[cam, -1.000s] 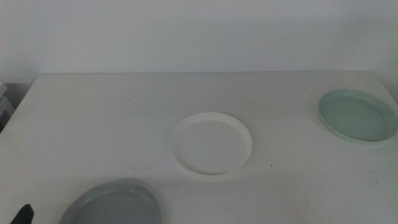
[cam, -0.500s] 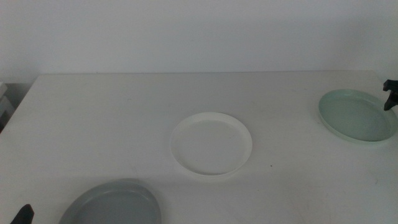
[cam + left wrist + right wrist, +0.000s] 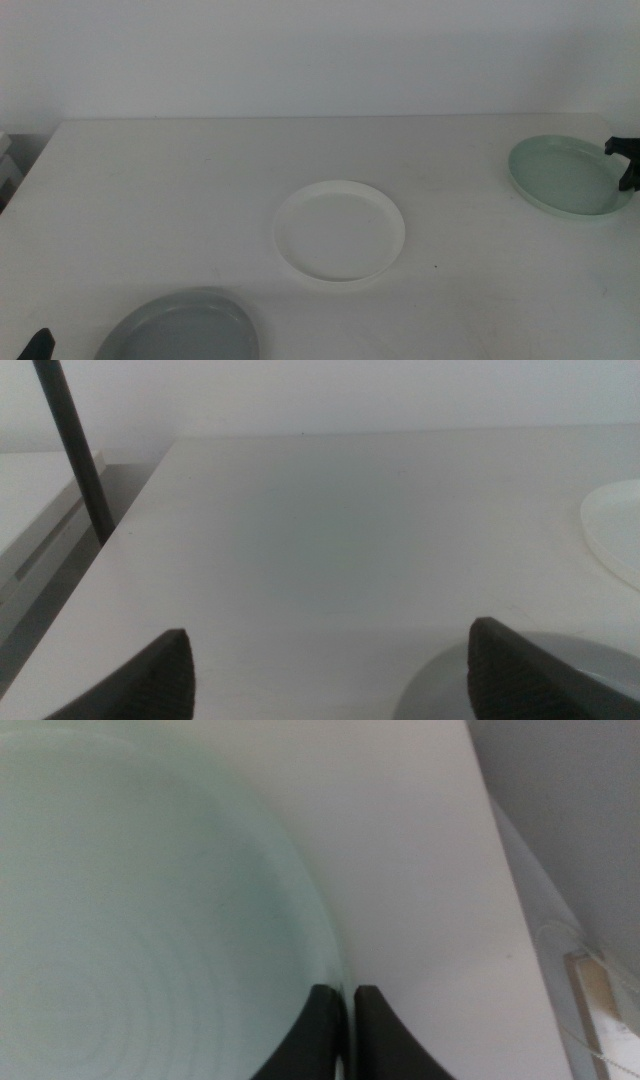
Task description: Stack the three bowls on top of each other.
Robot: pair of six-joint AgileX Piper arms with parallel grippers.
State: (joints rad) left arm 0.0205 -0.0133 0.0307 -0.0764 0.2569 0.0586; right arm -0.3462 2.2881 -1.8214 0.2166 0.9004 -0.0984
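The white bowl lies flat in the middle of the table. At the table's right end is the pale mint green bowl, and my right gripper holds it at its right rim. In the right wrist view the two jaws are shut on the thin rim of the green bowl. The grey-blue bowl sits at the front left edge. My left gripper waits just left of it, jaws open, with the grey-blue bowl beside one jaw.
The white table ends close behind the green bowl on the right. A dark upright pole and a lower ledge stand past the table's left edge. A pale wall rises behind the table.
My right gripper came in from the right and shut on the green bowl's rim. The green bowl shifted slightly left and up. The left gripper stayed where it was.
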